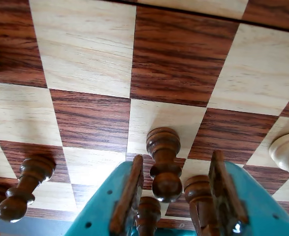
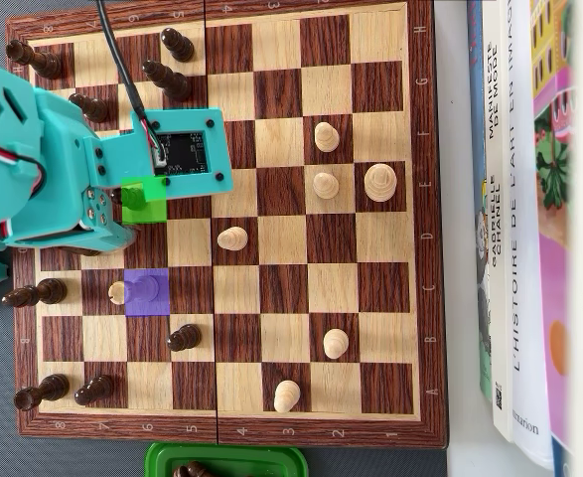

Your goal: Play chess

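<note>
Straddling a dark turned-wood chess piece (image 1: 164, 164), the teal gripper (image 1: 176, 194) with wooden pads hangs spread, not yet clamped. That piece stands near the wooden chessboard's (image 2: 311, 209) left edge in the overhead view, where a green square (image 2: 144, 201) marks it, likely for pickup.

From above, the chessboard (image 2: 271, 417) fills most of the view, with the teal arm (image 2: 43, 169) reaching in from the left over a bright green square (image 2: 144, 199). Below it sits a purple-tinted square (image 2: 147, 293). Light pawns (image 2: 326, 185) scatter mid-board; dark pieces (image 2: 177, 44) line the left side. Books (image 2: 519, 248) lie at the right.
</note>
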Tool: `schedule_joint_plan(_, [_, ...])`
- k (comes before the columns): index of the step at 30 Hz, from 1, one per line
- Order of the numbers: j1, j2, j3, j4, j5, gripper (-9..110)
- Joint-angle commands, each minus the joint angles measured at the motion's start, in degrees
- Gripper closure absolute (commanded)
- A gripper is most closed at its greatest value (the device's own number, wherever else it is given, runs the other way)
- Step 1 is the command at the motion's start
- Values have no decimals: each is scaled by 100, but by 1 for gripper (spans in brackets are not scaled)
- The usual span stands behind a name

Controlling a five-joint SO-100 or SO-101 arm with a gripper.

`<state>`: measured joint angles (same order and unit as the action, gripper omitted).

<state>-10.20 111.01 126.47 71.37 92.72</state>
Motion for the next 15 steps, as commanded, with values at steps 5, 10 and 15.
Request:
schedule_joint_plan(5, [53,53,-70,-53,35,83])
schedule_joint_plan(10, [53,62,-70,-53,35,88])
schedule_joint_plan(15, [62,62,-70,-53,35,88])
